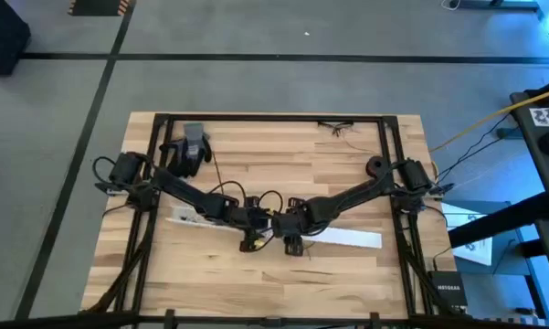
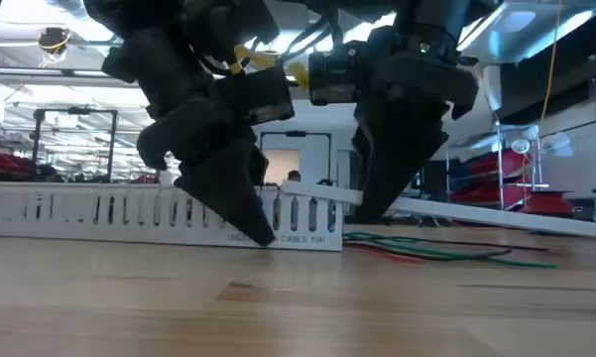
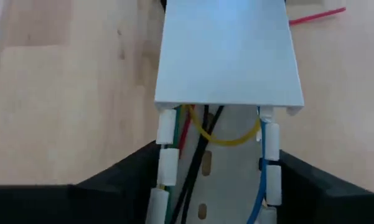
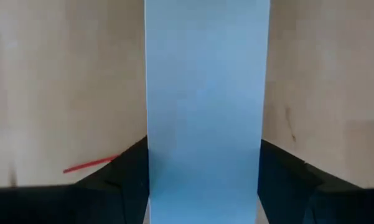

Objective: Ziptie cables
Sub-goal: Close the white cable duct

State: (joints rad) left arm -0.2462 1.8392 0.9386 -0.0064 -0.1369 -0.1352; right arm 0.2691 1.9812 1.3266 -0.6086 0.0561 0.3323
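Left gripper [image 1: 248,239] fingers straddling slotted duct [image 3: 205,199]; right gripper [image 1: 292,245] fingers clasping white cover [image 4: 205,112]. Cables [image 3: 196,134] inside duct, some on desk [image 2: 446,253]. Slide cover squarely, avoid pinching.

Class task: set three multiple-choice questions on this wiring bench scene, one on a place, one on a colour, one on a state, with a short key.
1. Where do both grippers work?
A. table middle
B. far left corner
C. off the table

2. What colour is the wire looping across the slotted duct?
A. yellow
B. white
C. purple

3. How does the flat cover sit?
A. over part of the duct
B. rolled up
C. snapped in half

Key: A, left gripper and right gripper meet mid-table; A, the yellow wire; A, wires show below its edge.
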